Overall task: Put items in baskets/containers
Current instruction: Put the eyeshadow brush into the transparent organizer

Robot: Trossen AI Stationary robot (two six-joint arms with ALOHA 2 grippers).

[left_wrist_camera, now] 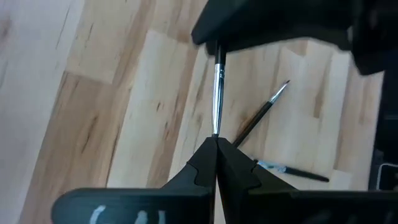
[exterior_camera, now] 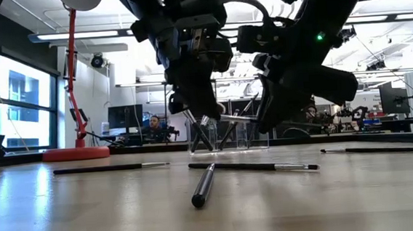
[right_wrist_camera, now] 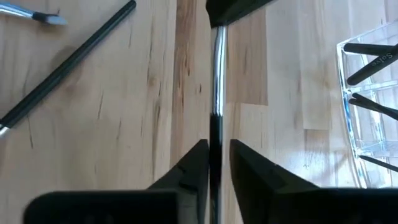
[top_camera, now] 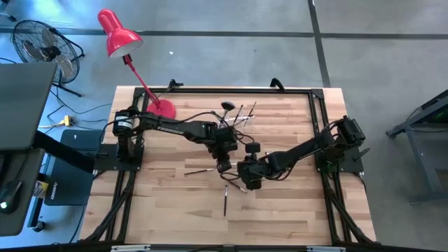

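A thin brush (left_wrist_camera: 217,93) with a long silvery ferrule and a dark handle spans the gap between my two grippers, above the table's middle. My left gripper (left_wrist_camera: 216,140) is shut on its ferrule end, and my right gripper (right_wrist_camera: 217,149) is closing around its handle. In the high view the left gripper (top_camera: 224,166) and the right gripper (top_camera: 246,180) stand close together. The clear holder (right_wrist_camera: 373,106) stands on the table beyond them, with several brushes leaning in it. More brushes (exterior_camera: 254,167) lie flat on the wood. My left gripper pinches the tip of the silvery ferrule (left_wrist_camera: 216,127) between its two fingertips, slanting down from the table's left, in line with the brush. The brush sticks out beyond the fingers, clear of the table. My right gripper has the dark handle (right_wrist_camera: 215,134) between its two fingers, which slant down from the right and lie along the brush. The handle runs back between the fingers and out of view. The brush is clear of the wood.
A red desk lamp (top_camera: 119,35) stands on its round base (top_camera: 162,108) at the far left corner. Loose brushes lie near the front (top_camera: 225,199), to the left (top_camera: 203,170) and beside my right gripper (right_wrist_camera: 68,62). The holder (top_camera: 234,120) stands just beyond both grippers.
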